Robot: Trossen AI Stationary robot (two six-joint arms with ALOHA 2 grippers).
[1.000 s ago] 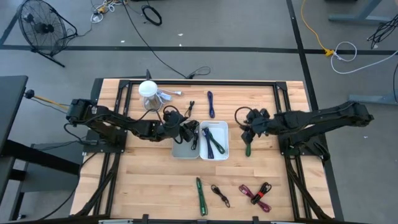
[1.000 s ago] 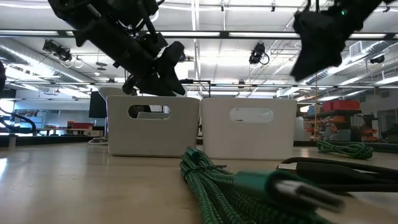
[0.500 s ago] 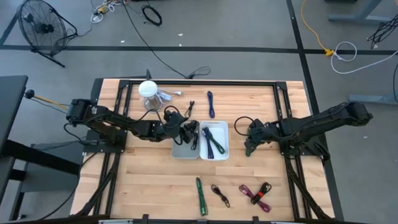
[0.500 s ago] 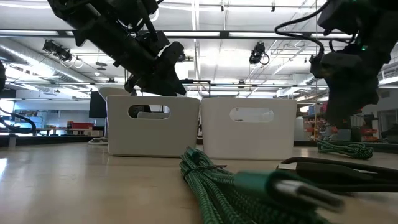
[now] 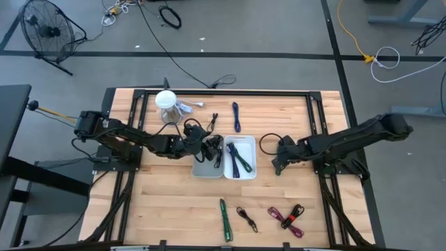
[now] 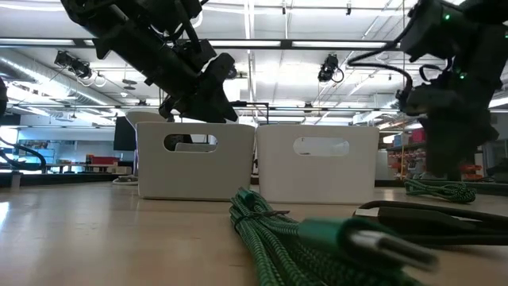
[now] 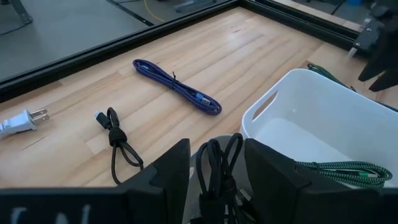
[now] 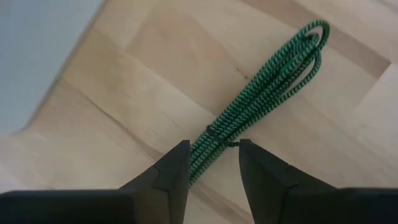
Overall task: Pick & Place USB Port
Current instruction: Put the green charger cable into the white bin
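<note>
Readable text: none in any view.
White bins (image 6: pixel 255 161): plain walls, no label or brand.
Cables on the tabletop (image 5: pixel 174 202): no tags or print that can be made out.
Room behind, low view: boxes and shelves too small and far to read.
Robot arms: no legible marking or number.
</note>
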